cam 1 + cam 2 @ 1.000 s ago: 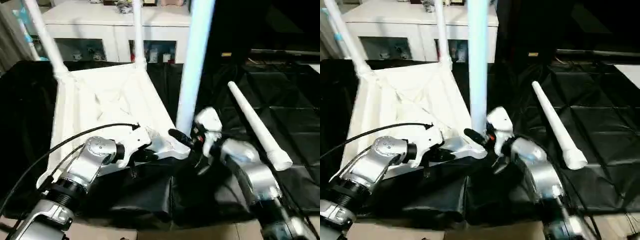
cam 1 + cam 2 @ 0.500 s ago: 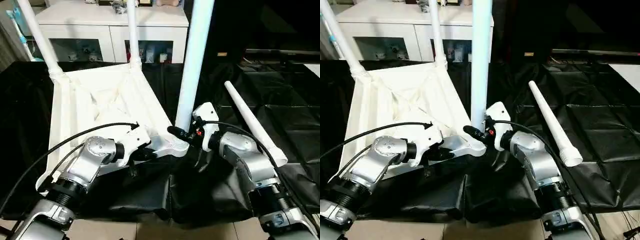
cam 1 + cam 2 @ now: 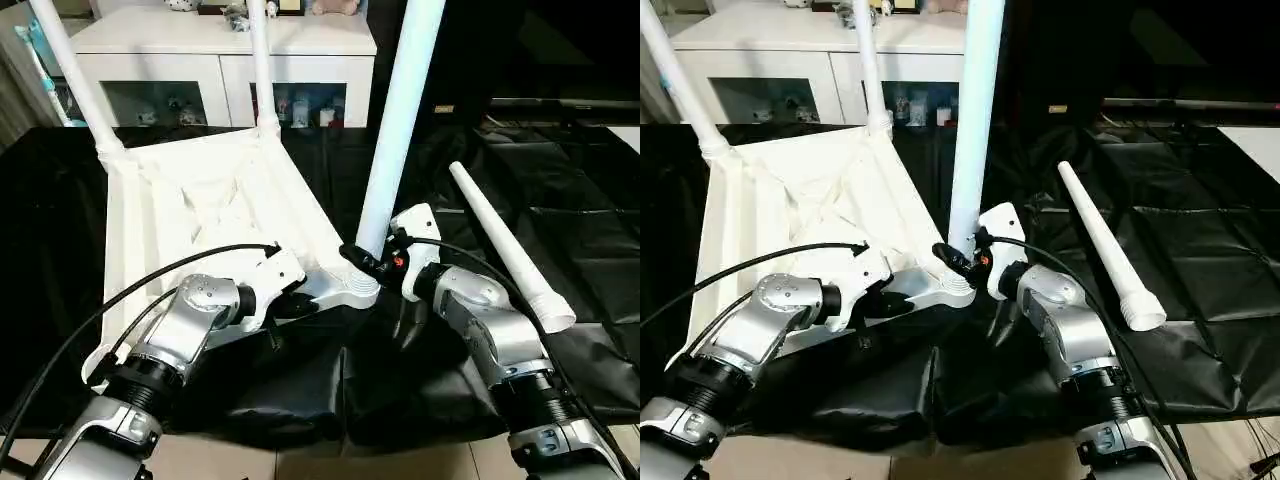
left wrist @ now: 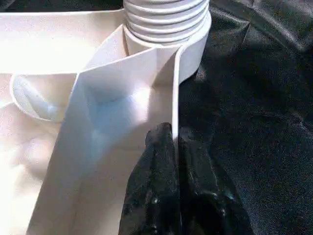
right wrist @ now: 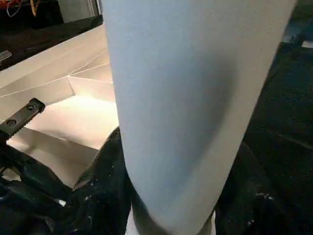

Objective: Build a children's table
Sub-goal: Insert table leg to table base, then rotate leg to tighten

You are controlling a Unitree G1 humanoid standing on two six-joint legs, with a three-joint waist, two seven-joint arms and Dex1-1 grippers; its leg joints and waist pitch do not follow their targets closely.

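The white table top (image 3: 200,200) lies underside up on the black cloth. Two white legs (image 3: 70,70) (image 3: 262,60) stand in its far corner sockets. A third leg (image 3: 400,110) rises from the near right corner socket (image 3: 355,288), leaning slightly right. My right gripper (image 3: 364,262) is shut on this leg just above the socket, with its fingers (image 5: 105,186) on either side of the tube. My left gripper (image 4: 173,142) is shut on the top's thin rim beside that threaded socket (image 4: 166,19). The fourth leg (image 3: 505,250) lies loose on the cloth to the right.
A white cabinet with glass doors (image 3: 220,50) stands behind the black-draped table (image 3: 580,180). A black cable (image 3: 150,280) loops from my left forearm over the table top. The cloth hangs in folds over the near edge (image 3: 330,400).
The view has shifted a little. My right gripper has barely moved, and the leg it holds now leans more to the right. The left gripper keeps its hold on the rim.
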